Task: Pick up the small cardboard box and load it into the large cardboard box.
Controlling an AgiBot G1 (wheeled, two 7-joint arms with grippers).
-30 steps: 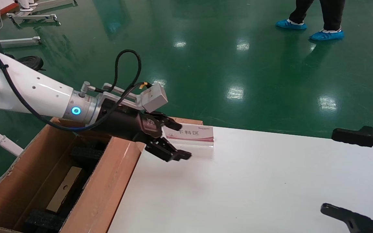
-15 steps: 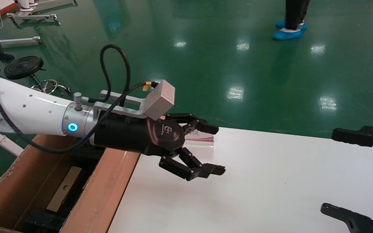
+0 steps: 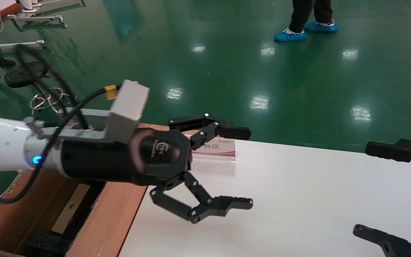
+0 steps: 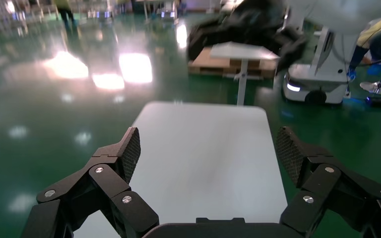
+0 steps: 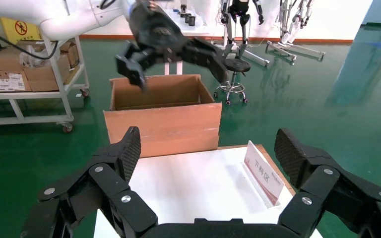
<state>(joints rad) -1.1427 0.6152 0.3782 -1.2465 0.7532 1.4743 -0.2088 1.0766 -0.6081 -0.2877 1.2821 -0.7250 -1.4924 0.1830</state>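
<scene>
Reading 料区, sign (image 3: 217,148), left claw (image 3: 246,167) spread

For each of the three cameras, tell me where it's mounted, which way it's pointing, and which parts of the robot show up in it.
Head view: looks down from the head at the white table; left gripper open mid-frame, right gripper at the edge.
Left wrist view: rides the left arm, looks along the table past its own fingers.
Right wrist view: rides the right arm, faces the large cardboard box and the left gripper.
Shared: the sign, head and right wrist views.
</scene>
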